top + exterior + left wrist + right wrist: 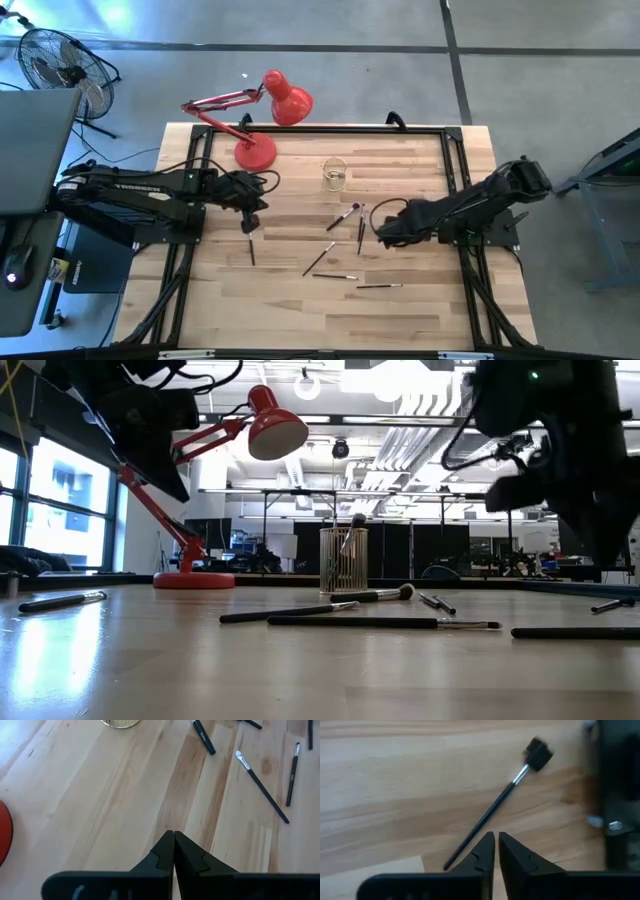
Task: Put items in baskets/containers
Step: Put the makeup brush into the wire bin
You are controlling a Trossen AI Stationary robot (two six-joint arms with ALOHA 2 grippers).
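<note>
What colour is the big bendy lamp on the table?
The desk lamp with a round base is red, clearest in the high view.
</note>
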